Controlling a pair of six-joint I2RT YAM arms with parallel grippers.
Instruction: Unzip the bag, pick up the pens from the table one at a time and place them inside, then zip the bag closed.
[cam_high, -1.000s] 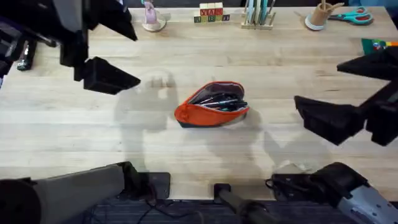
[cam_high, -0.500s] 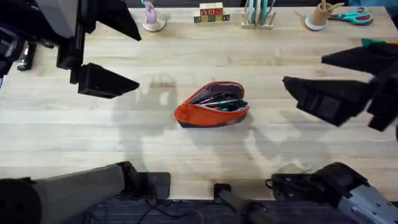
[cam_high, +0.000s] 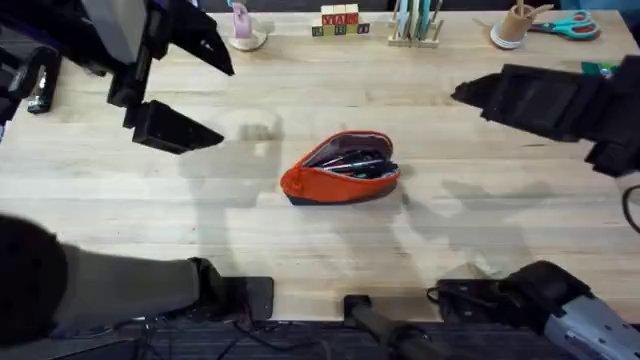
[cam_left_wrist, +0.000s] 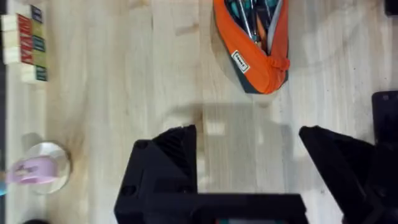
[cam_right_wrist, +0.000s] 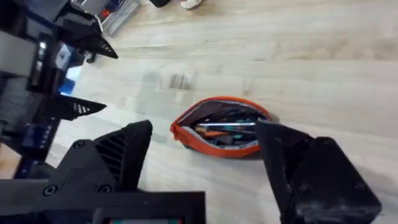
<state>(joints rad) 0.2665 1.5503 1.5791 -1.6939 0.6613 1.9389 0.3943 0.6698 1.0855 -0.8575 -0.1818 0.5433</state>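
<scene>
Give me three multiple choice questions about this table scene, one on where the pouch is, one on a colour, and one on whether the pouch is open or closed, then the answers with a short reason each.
1. Where does the bag lie?
A. Near the middle of the table, between the two grippers
B. At the far edge beside the scissors
C. Held in the left gripper

2. What colour is the bag's upper fabric?
A. Green
B. Orange
C. White

3. What state is the bag's zip in?
A. Closed all the way
B. Open, with pens showing inside
C. Hidden under a gripper

Answers:
1. A, the overhead view shows it lying mid-table with the left gripper and right gripper apart from it on either side.
2. B, orange shows above the dark base.
3. B, the right wrist view looks into the gaping mouth at the pens.
</scene>
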